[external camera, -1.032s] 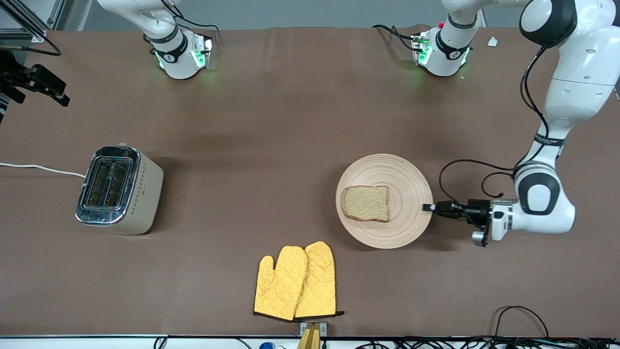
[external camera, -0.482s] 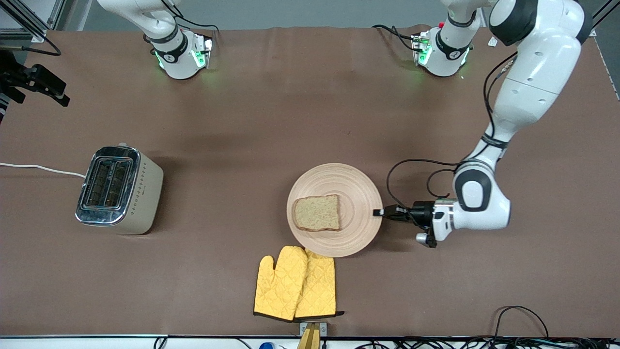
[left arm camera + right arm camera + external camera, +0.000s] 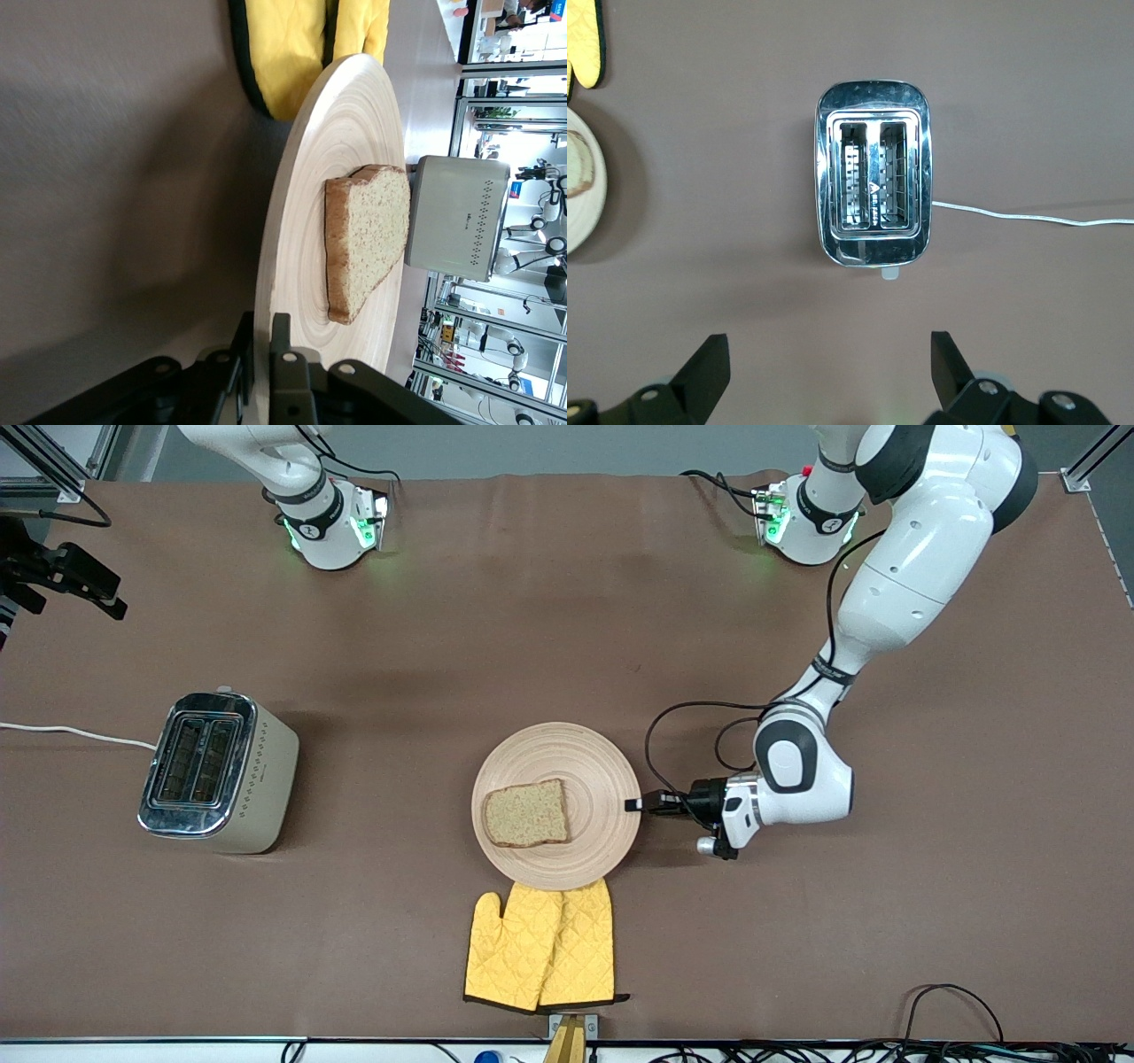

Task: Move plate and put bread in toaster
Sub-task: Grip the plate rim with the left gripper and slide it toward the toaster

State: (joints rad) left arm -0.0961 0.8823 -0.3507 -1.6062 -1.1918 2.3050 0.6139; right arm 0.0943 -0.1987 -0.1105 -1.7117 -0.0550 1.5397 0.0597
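The wooden plate [image 3: 556, 806] sits mid-table with the bread slice [image 3: 526, 814] on it, its near edge overlapping the yellow oven mitts [image 3: 541, 946]. The left gripper [image 3: 634, 804] pinches its rim at the left arm's end, jaws closed. The right gripper [image 3: 830, 376] hangs wide open and holding nothing above the toaster [image 3: 218, 772].

The plate [image 3: 556, 806] covers the fingertips of the yellow oven mitts [image 3: 540, 948]. In the right wrist view the plate [image 3: 583, 190] and bread [image 3: 578, 165] are cut off by the edge, and the toaster's white cord [image 3: 1036, 217] runs out of frame.
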